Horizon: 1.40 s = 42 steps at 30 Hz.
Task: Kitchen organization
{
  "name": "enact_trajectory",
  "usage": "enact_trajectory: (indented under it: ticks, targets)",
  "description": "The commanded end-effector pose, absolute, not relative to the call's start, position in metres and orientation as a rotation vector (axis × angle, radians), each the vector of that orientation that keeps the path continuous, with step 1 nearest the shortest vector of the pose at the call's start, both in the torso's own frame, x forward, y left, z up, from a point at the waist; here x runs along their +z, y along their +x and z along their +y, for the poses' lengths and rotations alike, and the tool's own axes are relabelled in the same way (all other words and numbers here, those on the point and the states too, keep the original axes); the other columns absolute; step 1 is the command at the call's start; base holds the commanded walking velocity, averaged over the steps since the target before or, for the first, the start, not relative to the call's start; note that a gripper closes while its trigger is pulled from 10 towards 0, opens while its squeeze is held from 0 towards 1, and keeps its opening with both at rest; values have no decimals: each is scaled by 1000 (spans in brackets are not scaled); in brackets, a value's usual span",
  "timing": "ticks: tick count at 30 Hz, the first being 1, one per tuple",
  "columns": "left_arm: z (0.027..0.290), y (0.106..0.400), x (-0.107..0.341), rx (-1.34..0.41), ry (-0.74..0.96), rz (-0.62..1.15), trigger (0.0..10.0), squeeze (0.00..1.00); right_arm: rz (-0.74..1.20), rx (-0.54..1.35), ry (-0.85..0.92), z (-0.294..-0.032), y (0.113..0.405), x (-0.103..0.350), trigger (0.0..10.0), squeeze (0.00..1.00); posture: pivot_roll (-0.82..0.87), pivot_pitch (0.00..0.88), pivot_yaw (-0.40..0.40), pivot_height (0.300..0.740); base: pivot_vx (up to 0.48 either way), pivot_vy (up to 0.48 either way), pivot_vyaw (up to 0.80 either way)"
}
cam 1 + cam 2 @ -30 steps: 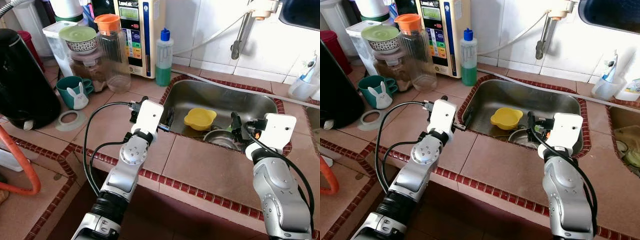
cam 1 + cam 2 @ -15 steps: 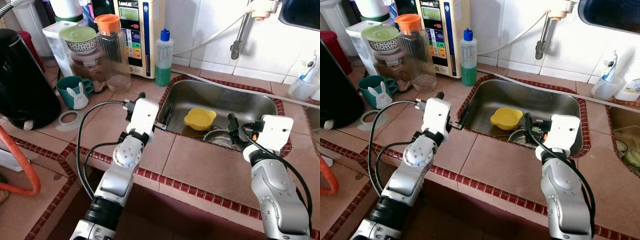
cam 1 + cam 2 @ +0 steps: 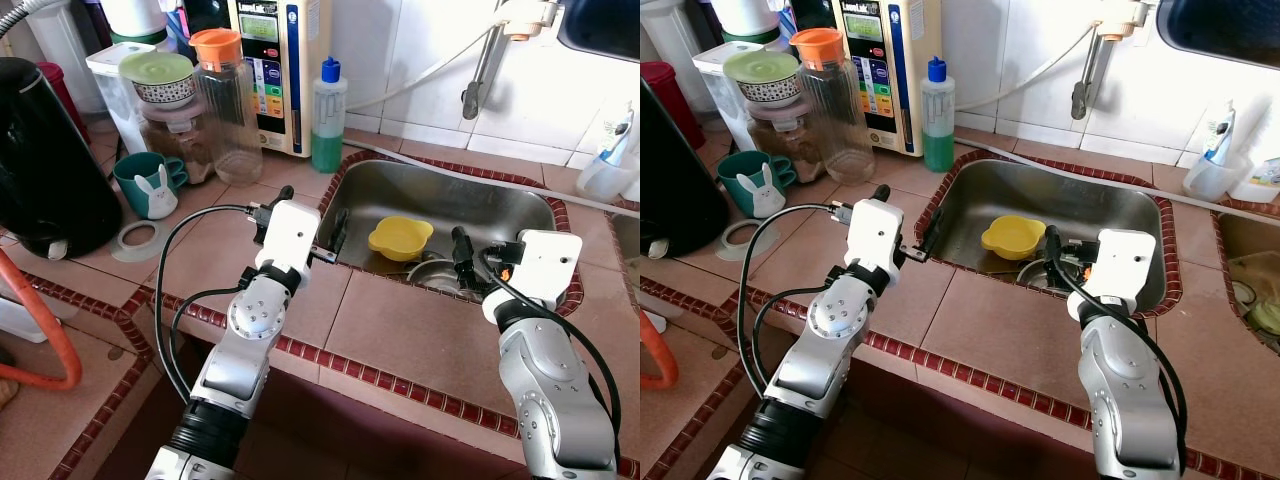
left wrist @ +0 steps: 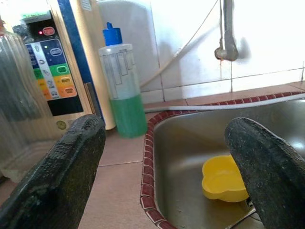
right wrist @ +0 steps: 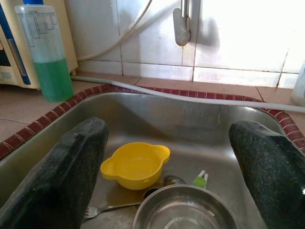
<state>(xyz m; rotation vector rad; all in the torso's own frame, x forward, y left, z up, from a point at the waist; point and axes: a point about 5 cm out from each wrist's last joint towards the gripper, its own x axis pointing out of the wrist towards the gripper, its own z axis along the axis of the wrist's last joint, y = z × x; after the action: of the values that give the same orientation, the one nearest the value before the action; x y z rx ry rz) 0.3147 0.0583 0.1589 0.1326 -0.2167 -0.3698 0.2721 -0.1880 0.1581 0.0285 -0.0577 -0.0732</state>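
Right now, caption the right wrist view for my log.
Open right gripper aimed into the sink at a yellow bowl, steel bowl and fork.

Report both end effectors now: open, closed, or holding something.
Left end effector: open, holding nothing, at the sink's left rim.
Right end effector: open, holding nothing, above the steel bowl beside the yellow bowl.

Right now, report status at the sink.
Both hands open, empty: left hand at sink's left rim, right hand over its front edge. Yellow bowl in sink, untouched. Steel bowl and fork beside it.
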Motion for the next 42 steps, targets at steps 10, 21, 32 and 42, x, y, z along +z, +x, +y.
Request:
enact_trajectory:
  ticks: [10, 21, 32, 42]
  targets:
    - [58, 314, 163, -381, 128, -218, 10000, 0, -75, -72, 33, -188, 271, 164, 10000, 0, 13, 0, 24, 740, 0, 0, 0]
    - [58, 316, 162, -376, 135, -207, 10000, 0, -83, -70, 39, -188, 273, 166, 10000, 0, 12, 0, 24, 740, -148, 0, 0]
    - [57, 317, 162, -372, 132, -204, 10000, 0, -86, -70, 40, -189, 275, 166, 10000, 0, 13, 0, 23, 740, -290, 0, 0]
    - [57, 318, 163, -374, 130, -203, 10000, 0, -90, -77, 39, -190, 277, 168, 10000, 0, 12, 0, 24, 740, -274, 0, 0]
